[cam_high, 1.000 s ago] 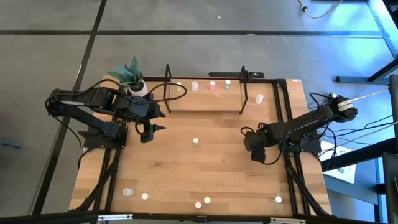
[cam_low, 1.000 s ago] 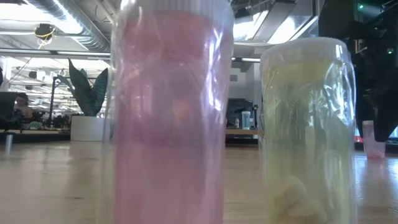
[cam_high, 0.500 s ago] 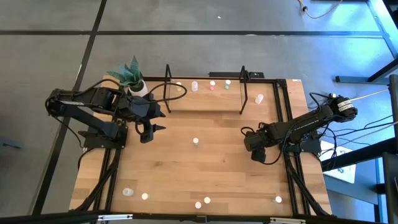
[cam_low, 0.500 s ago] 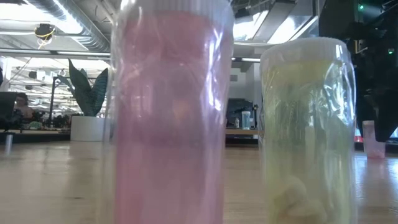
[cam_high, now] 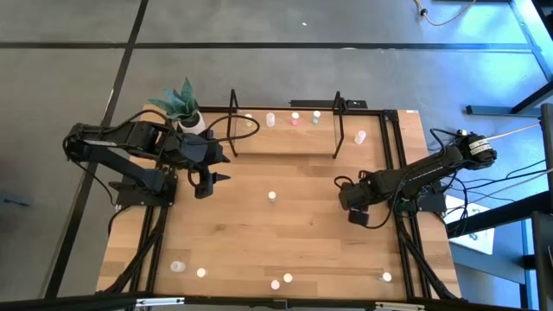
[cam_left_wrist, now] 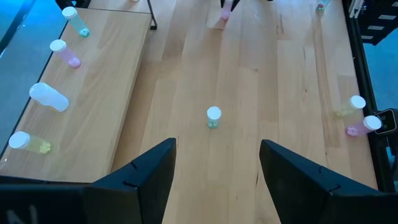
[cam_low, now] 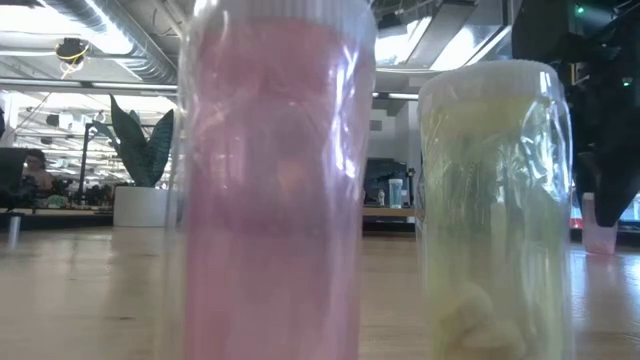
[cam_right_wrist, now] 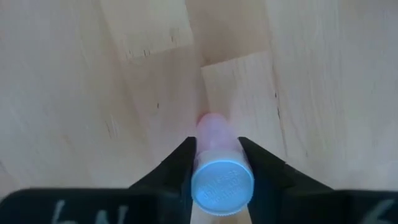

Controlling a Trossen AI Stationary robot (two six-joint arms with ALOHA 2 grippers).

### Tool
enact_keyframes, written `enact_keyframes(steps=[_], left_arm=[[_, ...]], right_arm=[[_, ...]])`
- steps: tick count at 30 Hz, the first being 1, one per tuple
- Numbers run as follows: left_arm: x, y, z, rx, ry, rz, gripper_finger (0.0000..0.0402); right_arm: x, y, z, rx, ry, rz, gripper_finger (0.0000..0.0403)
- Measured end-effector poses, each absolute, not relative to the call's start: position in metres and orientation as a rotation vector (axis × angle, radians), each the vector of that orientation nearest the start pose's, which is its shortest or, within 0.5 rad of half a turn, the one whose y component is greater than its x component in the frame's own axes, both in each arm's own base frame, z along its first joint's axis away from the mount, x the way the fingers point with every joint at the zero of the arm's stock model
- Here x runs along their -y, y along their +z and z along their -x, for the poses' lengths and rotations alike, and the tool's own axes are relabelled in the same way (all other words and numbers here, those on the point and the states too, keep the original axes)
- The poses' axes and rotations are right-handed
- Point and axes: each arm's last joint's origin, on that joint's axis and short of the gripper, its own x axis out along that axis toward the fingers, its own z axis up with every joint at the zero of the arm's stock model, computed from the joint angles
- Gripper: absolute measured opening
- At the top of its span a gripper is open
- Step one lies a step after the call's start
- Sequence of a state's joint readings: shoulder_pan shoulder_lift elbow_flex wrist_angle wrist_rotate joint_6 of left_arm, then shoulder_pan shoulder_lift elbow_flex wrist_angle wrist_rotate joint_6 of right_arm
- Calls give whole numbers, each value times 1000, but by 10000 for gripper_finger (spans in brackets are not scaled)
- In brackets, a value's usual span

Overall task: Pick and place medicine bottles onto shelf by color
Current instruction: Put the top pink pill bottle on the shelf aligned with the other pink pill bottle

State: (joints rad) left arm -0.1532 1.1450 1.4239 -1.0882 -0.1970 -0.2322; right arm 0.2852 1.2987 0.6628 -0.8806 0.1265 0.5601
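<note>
Fingers (cam_right_wrist: 180, 163) of right gripper (cam_right_wrist: 215, 163) pinch cylindrical pink bottle (cam_right_wrist: 214, 140) on wood.

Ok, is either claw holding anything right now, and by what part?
The right claw grips a pink bottle with a blue cap, fingers pressing its sides just below the cap. The left claw is open and empty, above the table.

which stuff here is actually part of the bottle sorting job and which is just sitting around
Part of the job:
- shelf at the table's far edge, bottles on it
- loose medicine bottles, such as the one mid-table
- pink bottle between the right gripper fingers
- left gripper, open, waiting near the shelf

Just lying about:
- potted plant
- table
</note>
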Motion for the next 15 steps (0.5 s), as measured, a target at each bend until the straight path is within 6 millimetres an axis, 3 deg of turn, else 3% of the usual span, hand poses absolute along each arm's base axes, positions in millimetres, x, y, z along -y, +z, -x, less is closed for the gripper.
enact_keyframes(steps=[7,11,15], left_arm=[[24,399,-195,-786,133,79,226],[24,399,-195,-786,133,79,226],[24,399,-195,-786,134,79,226]], right_arm=[[-53,170,-186,-1439,-332,-333,103],[-55,191,-199,-1371,-341,-408,103],[-49,225,-215,-1310,-361,-525,103]])
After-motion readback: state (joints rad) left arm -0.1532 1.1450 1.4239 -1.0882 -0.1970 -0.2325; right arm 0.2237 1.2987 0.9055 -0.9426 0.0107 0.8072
